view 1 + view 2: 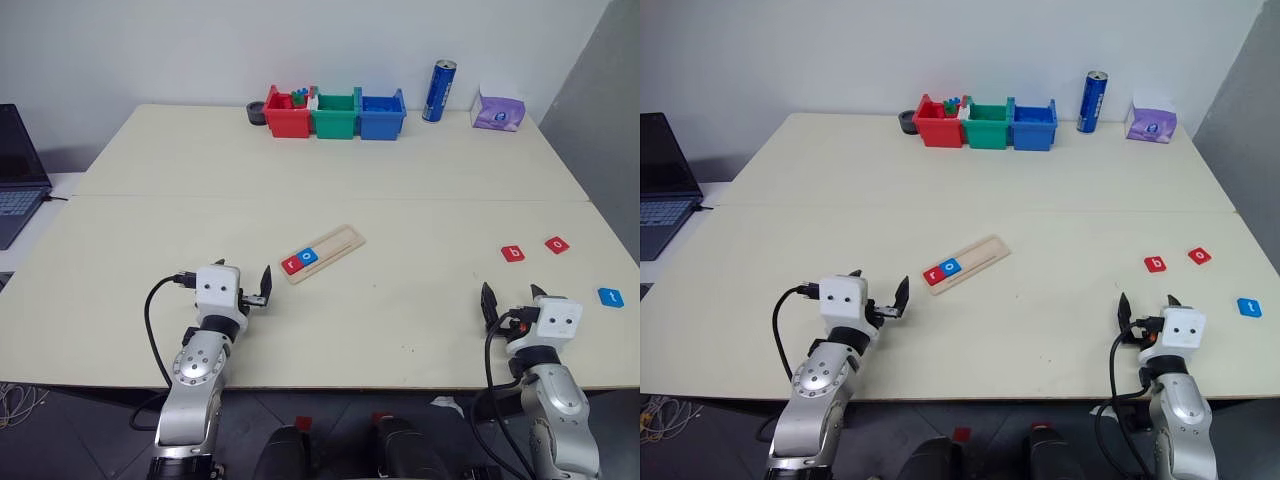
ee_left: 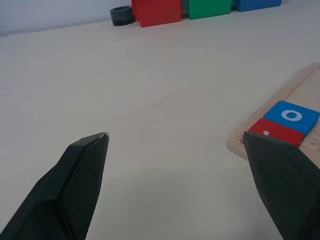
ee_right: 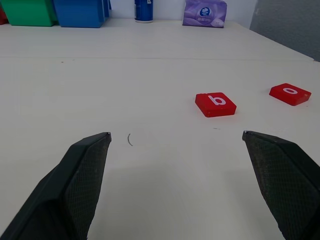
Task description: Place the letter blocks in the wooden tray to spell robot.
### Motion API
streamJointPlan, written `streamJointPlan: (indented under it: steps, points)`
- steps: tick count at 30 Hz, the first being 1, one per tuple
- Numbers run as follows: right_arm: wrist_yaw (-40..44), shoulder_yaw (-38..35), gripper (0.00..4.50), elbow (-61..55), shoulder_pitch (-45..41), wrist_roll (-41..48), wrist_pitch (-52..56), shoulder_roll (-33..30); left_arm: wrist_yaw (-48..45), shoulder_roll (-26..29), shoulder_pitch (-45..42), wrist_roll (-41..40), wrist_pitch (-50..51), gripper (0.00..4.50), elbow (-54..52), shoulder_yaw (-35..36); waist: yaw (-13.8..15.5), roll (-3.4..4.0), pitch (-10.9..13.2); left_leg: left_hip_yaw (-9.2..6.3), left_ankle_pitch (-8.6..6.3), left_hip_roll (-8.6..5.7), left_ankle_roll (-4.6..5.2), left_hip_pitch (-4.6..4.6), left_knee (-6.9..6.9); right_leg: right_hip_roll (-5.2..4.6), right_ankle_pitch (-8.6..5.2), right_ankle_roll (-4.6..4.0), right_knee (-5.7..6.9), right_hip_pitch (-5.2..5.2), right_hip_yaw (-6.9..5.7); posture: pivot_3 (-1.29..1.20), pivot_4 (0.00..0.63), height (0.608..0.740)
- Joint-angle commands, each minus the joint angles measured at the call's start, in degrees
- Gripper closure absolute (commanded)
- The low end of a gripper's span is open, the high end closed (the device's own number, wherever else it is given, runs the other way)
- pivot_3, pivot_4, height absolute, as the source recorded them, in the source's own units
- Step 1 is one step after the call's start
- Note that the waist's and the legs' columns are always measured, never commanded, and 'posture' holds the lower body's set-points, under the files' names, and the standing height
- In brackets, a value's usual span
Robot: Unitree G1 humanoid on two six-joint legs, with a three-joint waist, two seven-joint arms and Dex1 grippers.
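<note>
- left gripper [image 1: 257, 289]: wide open, empty, level, near-left of the wooden tray [image 1: 322, 253].
- tray's long axis runs near-left to far-right; r [image 1: 291, 265] and o [image 1: 308, 256] seated at its near-left end.
- b [image 1: 512, 253]: next letter, far of right gripper [image 1: 510, 300], which is nearer.
- right gripper: wide open, empty, level.

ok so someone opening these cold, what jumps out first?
The wooden tray lying at an angle mid-table, with a red r block and a blue o block already at its near end. Then the loose blocks on the right: red b, red o and blue t. Both hands, left and right, are open at the near edge, holding nothing.
</note>
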Motion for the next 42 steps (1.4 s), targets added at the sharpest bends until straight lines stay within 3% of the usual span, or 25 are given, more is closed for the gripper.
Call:
streamJointPlan:
  steps: [1, 9, 14, 16, 22, 29, 42]
  points:
    - [0.69, -0.04, 0.02, -1.51, 0.16, 0.29, -0.26, -0.63, -2.1, 1.44, -0.69, -2.16, -3.97, 0.0, -0.34, 2.69, -0.01, 0.0, 0.0, 0.0, 0.0, 0.01, 0.0, 0.0, 0.0, 0.0, 0.0, 0.0, 0.0, 0.0, 0.0, 0.0, 0.15, 0.74]
    - [6.57, 3.12, 0.02, -7.04, 1.54, 2.37, 1.3, -3.21, -14.31, 5.81, -3.02, -7.03, -5.53, 0.0, 2.81, 0.16, 0.0, 0.0, 0.0, 0.02, 0.0, -0.02, 0.0, -0.01, 0.0, 0.0, -0.02, -0.03, 0.01, 0.0, -0.03, 0.0, 0.15, 0.74]
    - [19.12, 9.99, 0.02, -16.64, 3.14, 8.7, 10.01, -11.4, -21.15, 9.12, -7.82, -8.04, -4.21, 0.0, 7.92, -2.0, -0.02, 0.0, 0.0, 0.0, 0.0, -0.02, 0.0, 0.01, 0.01, 0.05, -0.02, -0.03, 0.01, 0.02, -0.12, 0.0, 0.15, 0.74]
    - [23.71, 10.73, 0.02, -21.96, 1.93, 15.06, 18.15, -16.65, -24.55, 10.56, -10.75, -8.43, -3.73, 0.0, 10.72, -2.87, -0.02, -0.01, 0.01, -0.02, 0.0, -0.03, 0.0, 0.0, 0.01, 0.05, -0.02, -0.03, 0.01, 0.02, -0.14, 0.0, 0.15, 0.74]
    - [28.47, 10.52, 0.02, -28.01, -2.96, 22.96, 29.15, -25.34, -33.71, 13.94, -16.46, -8.35, -1.79, 0.0, 17.5, -6.95, 0.0, -0.08, 0.04, -0.03, 0.0, -0.08, 0.0, -0.01, 0.02, 0.08, -0.02, -0.02, -0.02, 0.02, -0.24, 0.0, 0.15, 0.74]
    - [28.06, 10.51, 0.02, -29.95, -6.56, 24.91, 32.86, -26.22, -35.36, 12.71, -24.72, -7.21, -0.53, 0.0, 24.81, -9.32, 0.07, -0.23, 0.13, -0.06, 0.0, -0.08, 0.0, -0.11, 0.03, 0.08, -0.02, -0.02, -0.03, 0.0, -0.34, 0.0, 0.15, 0.74]
    - [28.1, 10.32, 0.02, -33.62, -6.23, 26.75, 35.21, -26.87, -37.8, 13.36, -29.77, -6.18, 4.76, 0.0, 30.13, -11.28, 0.07, -0.23, 0.13, -0.07, 0.0, -0.08, 0.01, -0.13, 0.04, 0.07, -0.02, -0.01, -0.04, -0.01, -0.35, 0.0, 0.15, 0.74]
